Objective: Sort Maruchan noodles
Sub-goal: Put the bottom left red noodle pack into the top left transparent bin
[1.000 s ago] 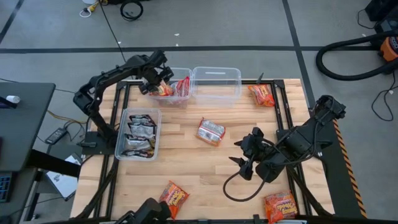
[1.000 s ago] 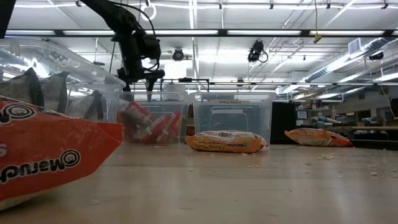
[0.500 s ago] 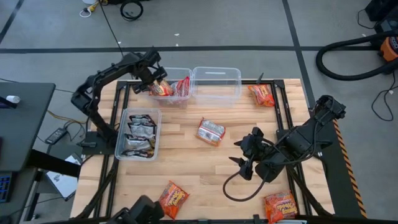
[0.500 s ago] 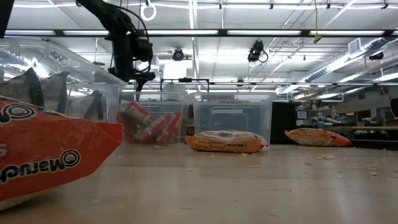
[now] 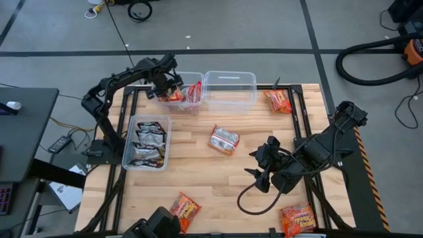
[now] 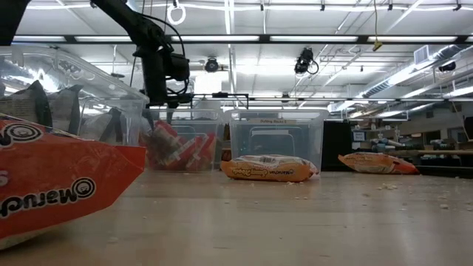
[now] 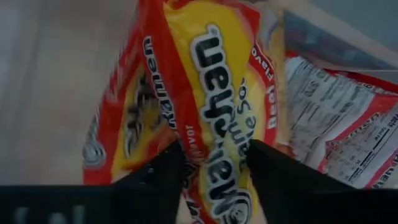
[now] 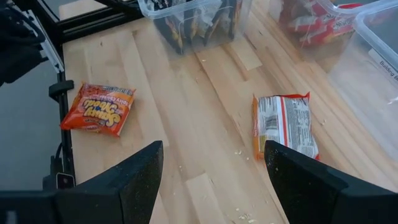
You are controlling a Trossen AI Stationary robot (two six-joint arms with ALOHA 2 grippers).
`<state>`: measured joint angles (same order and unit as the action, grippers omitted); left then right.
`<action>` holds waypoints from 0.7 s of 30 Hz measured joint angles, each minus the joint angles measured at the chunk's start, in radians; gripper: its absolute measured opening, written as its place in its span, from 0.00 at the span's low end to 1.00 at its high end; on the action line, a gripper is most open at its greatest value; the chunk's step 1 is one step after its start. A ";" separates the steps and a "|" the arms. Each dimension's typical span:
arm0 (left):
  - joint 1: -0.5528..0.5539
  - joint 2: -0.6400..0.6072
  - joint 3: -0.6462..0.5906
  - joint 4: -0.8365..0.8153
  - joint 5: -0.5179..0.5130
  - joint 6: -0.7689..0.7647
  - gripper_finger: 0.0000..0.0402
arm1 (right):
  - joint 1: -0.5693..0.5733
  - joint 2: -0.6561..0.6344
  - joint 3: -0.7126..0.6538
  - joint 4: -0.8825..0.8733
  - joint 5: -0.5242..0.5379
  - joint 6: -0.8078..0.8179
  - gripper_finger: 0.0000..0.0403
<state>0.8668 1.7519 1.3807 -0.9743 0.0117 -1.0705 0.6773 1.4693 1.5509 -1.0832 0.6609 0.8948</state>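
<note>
Hovering over the back bin [image 5: 187, 89], the left claw [image 5: 166, 88] has its two dark fingers [image 7: 158, 174] set either side of a yellow-and-red noodle packet [image 7: 208, 118], which lies at the bin's near-left corner with other red-printed packets beside it. The fingers look pressed against the wrapper, though from this close I cannot be sure whether the grip is firm or the packet is simply resting between them. My reading is that this is the gripping step for one packet: the next move calls for the claw to close further on it.

The right claw [image 8: 211, 165] waits with its fingers spread wide and nothing between them, high over the tabletop [image 5: 218, 178] on the right side.

Loose packets remain on the pale wooden tabletop: one face-down packet [image 5: 224, 139] in the middle, an orange packet [image 5: 278, 101] at the back right, another orange packet [image 5: 184, 209] at the front left and one more orange packet [image 5: 297, 219] at the front right. A side bin [image 5: 147, 142] holds dark packets, and an empty-looking clear bin [image 5: 230, 88] sits beside the back one. Crumbs speckle the wood. Beyond lies grey floor with dark seams, a black hose [image 5: 370, 63], and a large hall with strip lights [image 6: 310, 38].
</note>
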 joint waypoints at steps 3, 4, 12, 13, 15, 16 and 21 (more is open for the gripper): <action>-0.016 0.000 0.000 -0.009 -0.046 0.066 0.30 | 0.000 0.000 0.000 0.001 0.000 0.000 0.70; -0.023 0.000 0.000 -0.008 -0.066 0.084 0.25 | 0.000 0.000 0.000 0.001 0.000 0.000 0.70; -0.042 0.002 0.080 -0.114 -0.144 0.280 0.02 | 0.000 0.000 0.000 0.001 -0.010 0.022 0.70; -0.043 0.002 0.107 -0.151 -0.168 0.312 0.03 | 0.000 0.000 0.000 0.002 -0.011 0.026 0.70; -0.042 0.002 0.156 -0.206 -0.216 0.383 0.04 | 0.000 0.000 0.000 0.002 -0.011 0.029 0.70; -0.042 0.002 0.172 -0.231 -0.230 0.409 0.04 | 0.000 0.000 0.000 0.002 -0.011 0.029 0.70; -0.057 0.019 0.169 -0.299 -0.291 0.454 0.03 | -0.006 0.000 0.000 0.002 0.000 0.014 0.70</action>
<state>0.8102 1.7705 1.5493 -1.2738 -0.2794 -0.6160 0.6711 1.4689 1.5509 -1.0813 0.6613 0.9084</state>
